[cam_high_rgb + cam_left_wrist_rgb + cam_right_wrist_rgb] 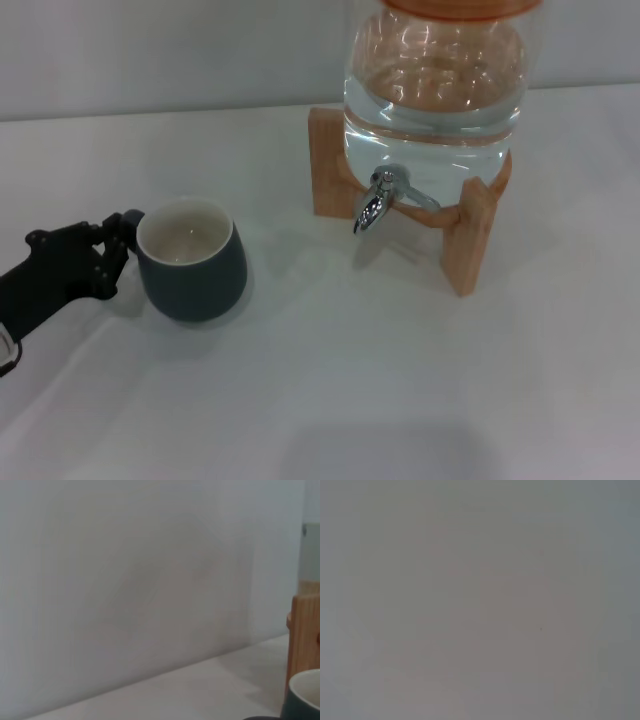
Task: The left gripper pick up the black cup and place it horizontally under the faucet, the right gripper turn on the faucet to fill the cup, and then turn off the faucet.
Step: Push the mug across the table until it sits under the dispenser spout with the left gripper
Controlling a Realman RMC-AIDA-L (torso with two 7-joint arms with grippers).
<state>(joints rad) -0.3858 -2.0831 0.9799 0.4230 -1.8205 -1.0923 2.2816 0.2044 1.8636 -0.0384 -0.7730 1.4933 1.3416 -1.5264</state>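
Observation:
The black cup [192,262] stands upright on the white table, its cream inside showing and its small handle turned toward the left. My left gripper [108,255] is at table height right against that handle side. The faucet [376,204] is a chrome spigot on the front of the clear water jar [435,95], to the right of and behind the cup, with open table between them. No water runs from it. In the left wrist view the black cup's rim [306,694] shows at one corner. My right gripper is out of view.
The jar rests on a wooden stand [476,238], whose side [304,636] also shows in the left wrist view. A pale wall [150,50] closes off the back of the white table [400,400]. The right wrist view is plain grey.

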